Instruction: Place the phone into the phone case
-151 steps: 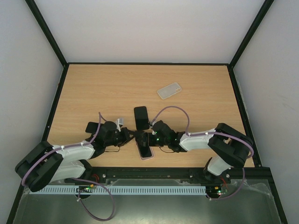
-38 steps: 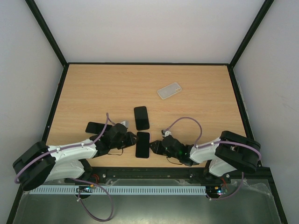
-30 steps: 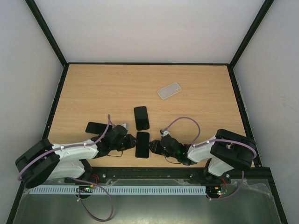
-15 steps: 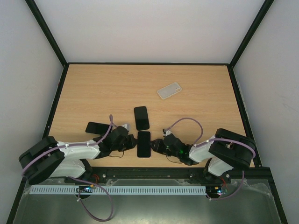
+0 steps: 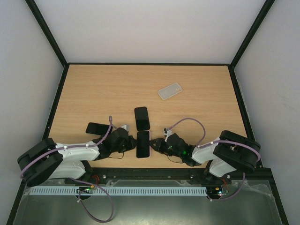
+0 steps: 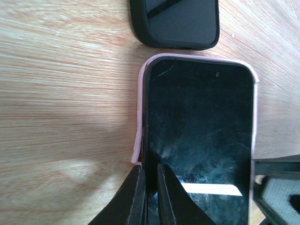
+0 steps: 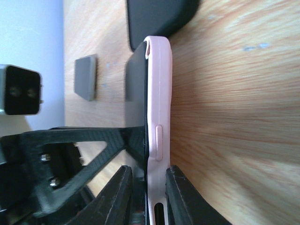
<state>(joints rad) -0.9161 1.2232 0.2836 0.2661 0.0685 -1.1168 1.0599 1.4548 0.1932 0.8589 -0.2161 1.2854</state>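
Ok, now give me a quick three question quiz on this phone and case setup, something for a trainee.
1. Which does the right gripper clamp? A) a cable B) the pink case C) a pen
2. True or false: the clear case touches the pink case.
3. Is the left gripper open or shut?
Key: 1 B, gripped across its edge. 2 False, it lies apart, farther back on the table. 3 Shut, at the pink case's side wall.
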